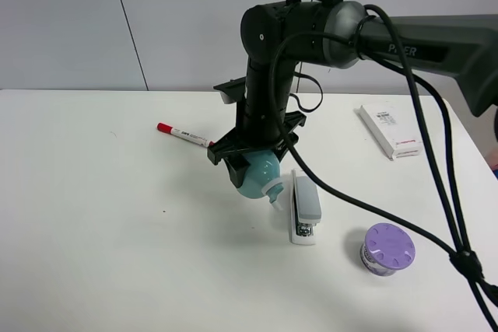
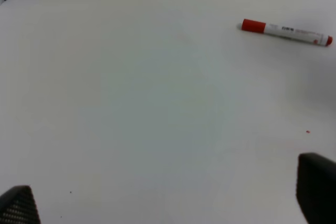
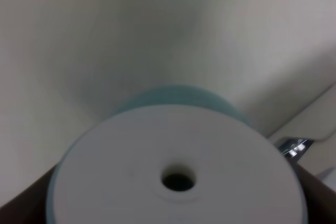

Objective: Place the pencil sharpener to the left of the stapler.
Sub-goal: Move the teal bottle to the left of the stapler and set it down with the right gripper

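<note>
Your right claw (image 1: 253,167), seen from the high camera, is clamped around the teal pencil sharpener (image 1: 259,176). It holds it tilted, white nozzle down, just beside the stapler (image 1: 305,206) on that view's left. Only the right wrist camera shows you the sharpener's flat white end with 1 round hole. Only the left wrist camera shows the left claw (image 2: 165,198), its 2 fingers spread wide with nothing between them and the red-capped marker (image 2: 286,32) well apart. Lettering on the arm (image 1: 436,40) reads "P…ER", its middle hidden; the marker's print is too small to read.
</note>
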